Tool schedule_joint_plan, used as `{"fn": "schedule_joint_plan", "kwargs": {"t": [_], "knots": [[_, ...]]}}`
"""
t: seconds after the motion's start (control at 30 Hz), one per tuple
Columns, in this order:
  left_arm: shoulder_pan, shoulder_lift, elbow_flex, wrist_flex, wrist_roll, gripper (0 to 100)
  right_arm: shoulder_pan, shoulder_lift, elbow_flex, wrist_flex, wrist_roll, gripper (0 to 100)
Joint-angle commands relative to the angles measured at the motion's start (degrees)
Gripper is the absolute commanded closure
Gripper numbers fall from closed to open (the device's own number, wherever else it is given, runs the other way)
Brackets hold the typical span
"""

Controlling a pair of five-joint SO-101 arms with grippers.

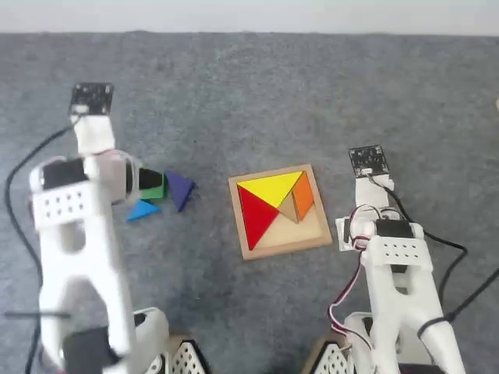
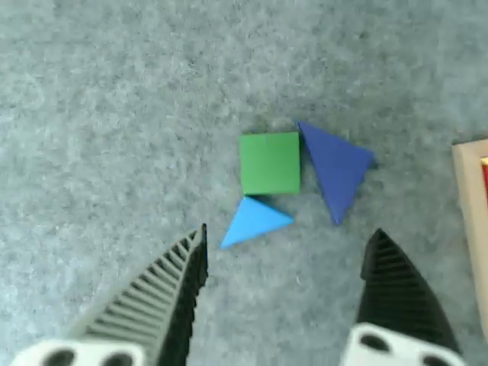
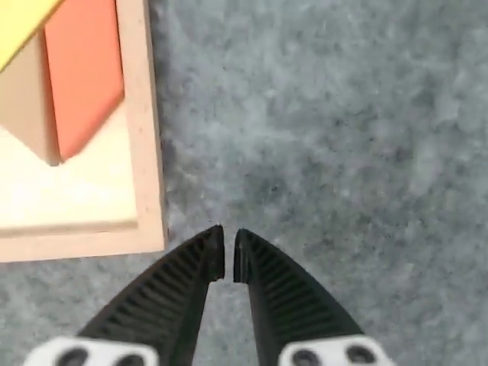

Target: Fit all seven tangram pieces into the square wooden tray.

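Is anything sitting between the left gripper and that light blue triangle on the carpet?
Nothing visible. The open left gripper hangs right by the light blue triangle, over bare carpet; the green square and dark blue triangle lie beyond it.

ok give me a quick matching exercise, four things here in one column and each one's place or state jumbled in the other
Column one:
1. green square
2. yellow triangle
3. left gripper
4. right gripper

Column two:
a. shut
b. in the tray
c. open
d. outside the tray

Pairs: 1-d, 2-b, 3-c, 4-a
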Motion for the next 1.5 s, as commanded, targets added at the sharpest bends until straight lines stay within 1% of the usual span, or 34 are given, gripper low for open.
{"fn": "schedule_joint_plan", "kwargs": {"t": [0.0,0.13,0.23,0.37,0.5,0.67,0.8,0.97,1.2,1.33,1.47], "knots": [[0.97,10.46,-6.55,-2.11,-0.44,69,-0.57,-1.36,-0.53,0.13,-0.26,96.9],[0.97,19.43,-6.90,-5.27,-0.35,69,-0.57,-1.36,-0.35,-0.92,-0.26,96.9],[0.79,21.10,-6.73,-6.24,-0.26,69,-1.19,-1.27,-0.18,-1.01,-0.26,96.9],[0.88,22.15,-6.55,-8.00,-0.26,72,-3.56,-1.27,0.26,-0.66,0.26,96.9],[0.97,25.32,-6.46,-8.62,-0.26,72,-3.47,-1.27,0.09,-0.57,0.35,96.9],[2.64,32.00,-7.60,-12.22,0.88,72,-3.38,-1.27,0.00,-0.48,0.35,96.9],[2.20,37.71,-10.59,-13.98,1.67,73,-3.38,-1.27,0.00,-0.48,0.35,96.9],[2.29,42.20,-15.16,-13.71,1.67,73,-3.38,-1.27,0.09,-0.66,0.35,96.9],[2.64,42.64,-15.78,-12.22,1.14,84,-3.38,-1.27,0.09,-0.92,0.35,96.9],[2.73,42.81,-16.40,-9.85,-2.02,91,-3.38,-1.27,0.09,-1.01,0.35,96.9],[2.64,42.46,-17.89,-7.03,-3.16,93,-3.38,-1.27,0.09,-1.01,0.35,96.9]]}}
